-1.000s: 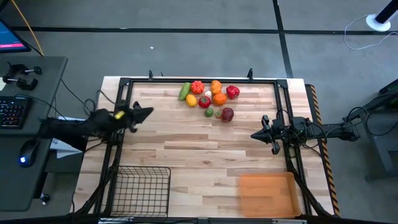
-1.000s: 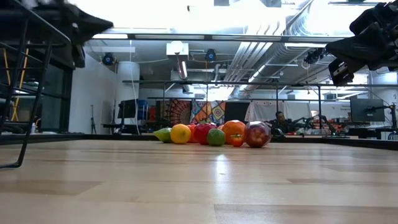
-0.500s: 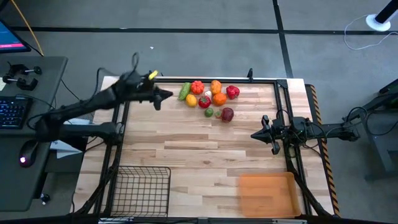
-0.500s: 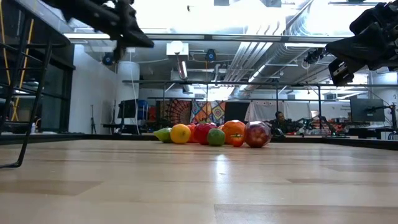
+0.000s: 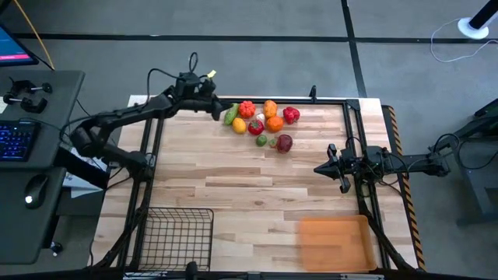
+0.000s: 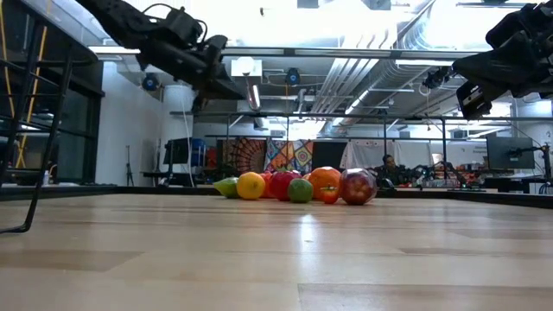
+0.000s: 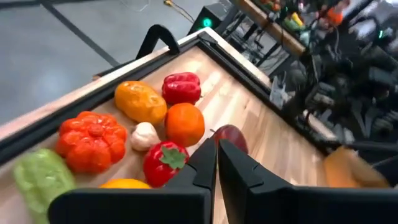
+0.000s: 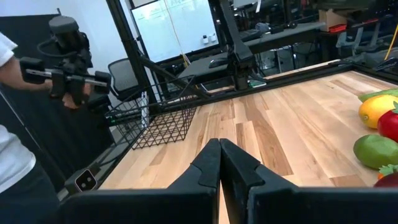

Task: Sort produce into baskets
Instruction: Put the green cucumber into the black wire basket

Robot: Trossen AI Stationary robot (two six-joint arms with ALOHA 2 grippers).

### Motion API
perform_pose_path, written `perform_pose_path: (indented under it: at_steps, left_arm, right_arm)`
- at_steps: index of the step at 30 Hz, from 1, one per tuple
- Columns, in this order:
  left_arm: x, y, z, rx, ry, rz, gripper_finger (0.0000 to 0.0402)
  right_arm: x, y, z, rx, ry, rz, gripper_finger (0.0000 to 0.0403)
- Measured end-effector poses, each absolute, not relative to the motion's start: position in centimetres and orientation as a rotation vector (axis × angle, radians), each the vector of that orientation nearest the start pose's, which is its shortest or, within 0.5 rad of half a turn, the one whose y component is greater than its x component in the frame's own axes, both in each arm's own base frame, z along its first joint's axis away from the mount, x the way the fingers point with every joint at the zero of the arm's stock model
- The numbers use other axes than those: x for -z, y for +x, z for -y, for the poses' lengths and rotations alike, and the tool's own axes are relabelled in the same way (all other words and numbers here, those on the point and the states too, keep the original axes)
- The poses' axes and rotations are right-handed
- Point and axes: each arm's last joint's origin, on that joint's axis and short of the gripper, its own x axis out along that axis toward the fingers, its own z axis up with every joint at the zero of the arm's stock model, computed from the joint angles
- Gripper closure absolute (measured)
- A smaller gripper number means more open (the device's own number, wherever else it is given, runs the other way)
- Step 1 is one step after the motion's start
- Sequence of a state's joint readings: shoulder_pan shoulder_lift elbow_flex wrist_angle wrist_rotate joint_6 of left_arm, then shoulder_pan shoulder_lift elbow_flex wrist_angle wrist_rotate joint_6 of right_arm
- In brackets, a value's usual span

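The produce (image 5: 261,120) lies in a cluster on the table near the far edge: a green piece (image 5: 230,114), orange, yellow and red pieces, a small white one (image 7: 144,135) and a dark red apple (image 5: 285,143). My left gripper (image 5: 219,111) hangs shut above the table just left of the green piece, touching nothing; its own view (image 7: 216,149) looks over the pile. My right gripper (image 5: 317,168) is shut and empty at the table's right side. The black wire basket (image 5: 177,237) stands at the near left and the orange tray (image 5: 334,241) at the near right.
A black frame rail (image 5: 257,99) runs along the far edge behind the produce, with more rails down both sides. A person (image 8: 18,124) holding a controller stands beyond the table's near edge. Bare wood (image 5: 249,194) lies between the produce and the baskets.
My left gripper has swung from the table's left edge toward the far edge and to the right, ending beside the green piece of the produce pile. The produce and my right arm have kept still.
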State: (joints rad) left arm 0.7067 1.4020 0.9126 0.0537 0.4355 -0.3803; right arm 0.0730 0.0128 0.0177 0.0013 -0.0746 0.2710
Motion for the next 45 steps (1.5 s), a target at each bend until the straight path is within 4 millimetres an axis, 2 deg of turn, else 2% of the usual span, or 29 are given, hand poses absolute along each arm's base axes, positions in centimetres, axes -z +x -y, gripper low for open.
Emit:
perform_pose_path:
  at_steps: [3, 6, 12, 17, 20, 25, 30, 34, 37, 42, 45]
  left_arm:
    - [-26.4, 24.9, -19.6, -0.345, -0.664, -0.332, 0.0385]
    - [-27.8, 26.0, -20.2, -0.338, -0.634, -0.396, 0.0354]
    - [-31.9, 28.3, -21.8, -0.419, -0.406, -0.672, 0.0259]
    - [-32.8, 30.7, -23.3, -0.506, -0.273, -0.905, 0.0177]
    - [-31.7, 32.3, -24.5, -0.532, -0.332, -1.0, 0.0138]
    - [-28.0, 34.5, -26.4, -0.6, -0.454, -1.149, 0.0096]
    - [-24.6, 35.3, -28.0, -0.782, -0.518, -1.26, 0.0088]
    - [-22.5, 35.5, -28.7, -0.826, -0.566, -1.309, 0.0087]
    - [-21.8, 35.5, -29.0, -0.883, -0.543, -1.332, 0.0087]
    - [-22.3, 35.1, -29.4, -0.889, -0.613, -1.297, 0.0087]
    - [-22.4, 35.0, -29.4, -0.899, -0.591, -1.307, 0.0087]
  right_arm:
    - [-16.9, 9.7, -0.9, -0.148, 0.27, -0.014, 0.0402]
    - [-16.9, 9.7, -0.9, -0.148, 0.269, -0.013, 0.0402]
    - [-16.9, 9.7, -0.9, -0.148, 0.269, -0.014, 0.0402]
    - [-16.9, 9.7, -0.9, -0.147, 0.27, -0.014, 0.0402]
    - [-16.9, 9.7, -0.9, -0.147, 0.27, -0.013, 0.0402]
    - [-16.9, 9.7, -0.9, -0.147, 0.269, -0.014, 0.0402]
    - [-16.9, 9.7, -0.9, -0.147, 0.269, -0.013, 0.0402]
    - [-16.9, 9.7, -0.9, -0.147, 0.27, -0.014, 0.0402]
    - [-16.9, 9.7, -0.9, -0.147, 0.27, -0.014, 0.0402]
    - [-16.9, 9.7, -0.9, -0.147, 0.27, -0.014, 0.0402]
    - [-16.9, 9.7, -0.9, -0.147, 0.269, -0.014, 0.0402]
